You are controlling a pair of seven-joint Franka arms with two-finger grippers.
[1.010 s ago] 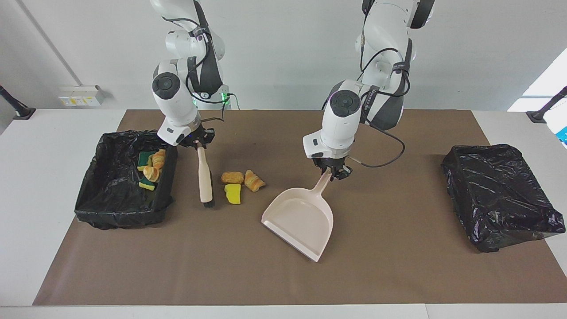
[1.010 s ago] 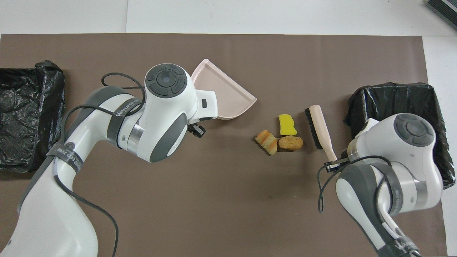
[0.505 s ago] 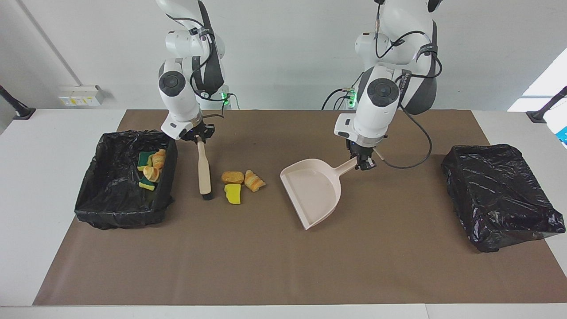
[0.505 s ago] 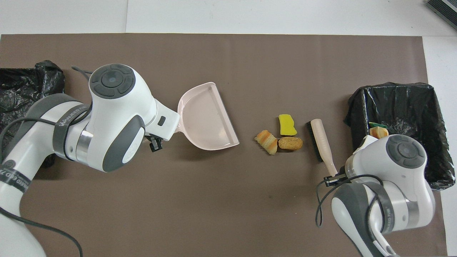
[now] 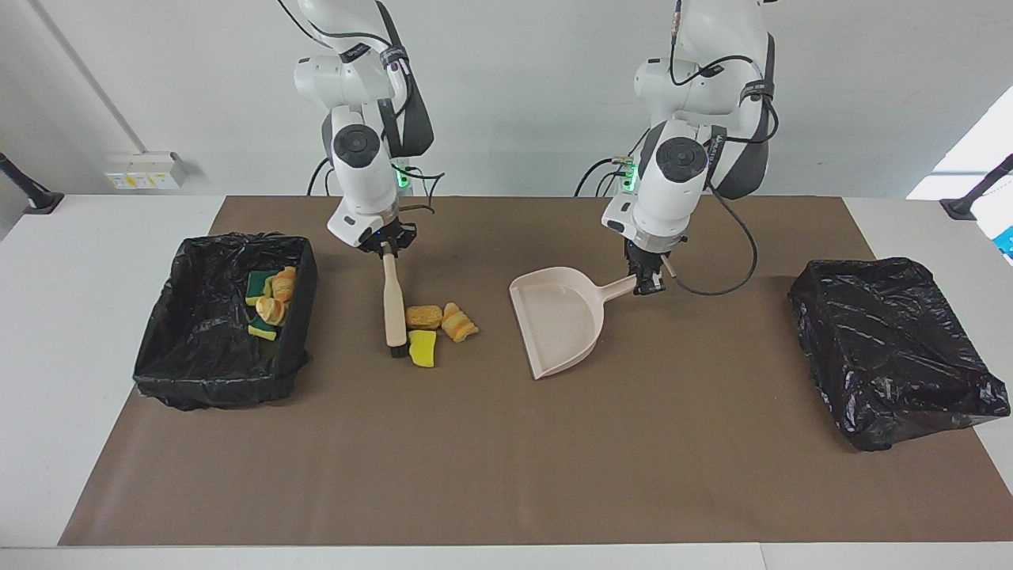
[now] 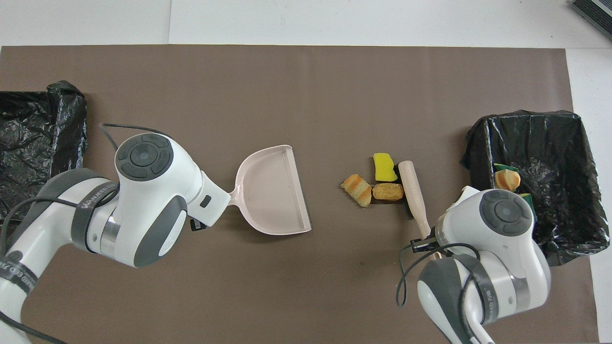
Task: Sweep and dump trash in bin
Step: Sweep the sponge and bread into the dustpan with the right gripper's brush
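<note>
Your left pincer has swung the dustpan to face the three loose scraps mid-worktop. Your right pincer, clamped on the brush, has slid it against them; sweeping looks imminent, four pieces already binned.

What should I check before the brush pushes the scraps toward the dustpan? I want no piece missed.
1. Brush held by right gripper: ok, shut on its handle.
2. Dustpan held by left gripper: ok, shut on its handle.
3. Dustpan mouth turned toward the three loose scraps: ok.
4. Dustpan lip flat on the mat: cannot tell.
5. Brush beside the scraps, on the side away from the dustpan: ok; its bristle end is against the yellow sponge piece.
6. Gap from scraps to dustpan free of other things: ok.
</note>
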